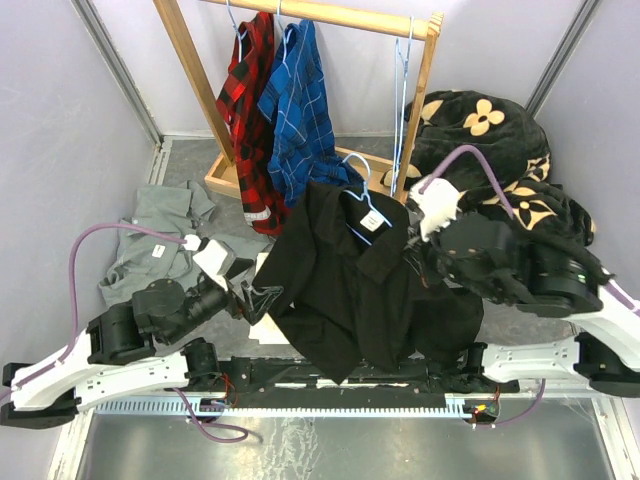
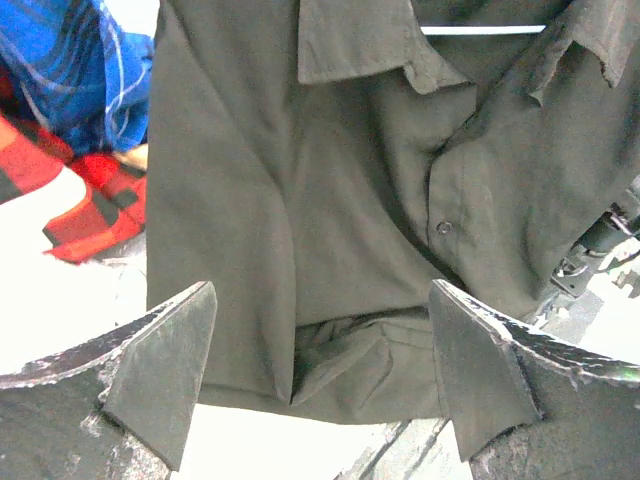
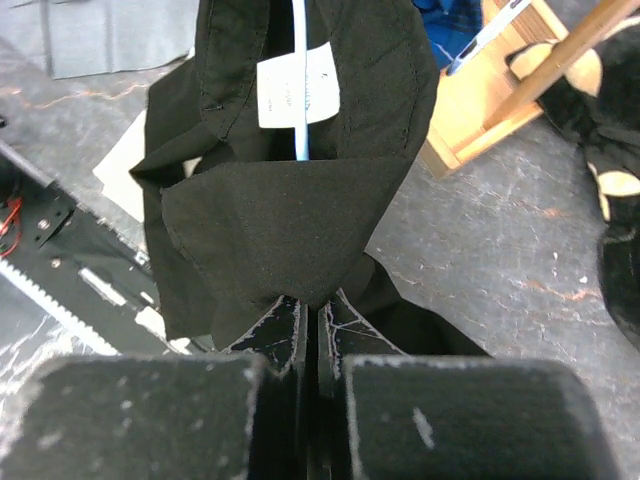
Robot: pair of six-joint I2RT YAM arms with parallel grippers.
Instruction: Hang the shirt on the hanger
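Black cloth of the shirt is bunching in our right hand, which is pinching a fold of it. Just beyond that hand, the light-blue hanger is running up inside the collar. Our left hand is hovering spread wide, with the shirt's front hanging just ahead of it.

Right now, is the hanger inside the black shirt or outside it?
Inside, at least partly: the hanger wire runs into the shirt collar past the white label; its hook sticks out above.

Four shirts, one rack, one blanket
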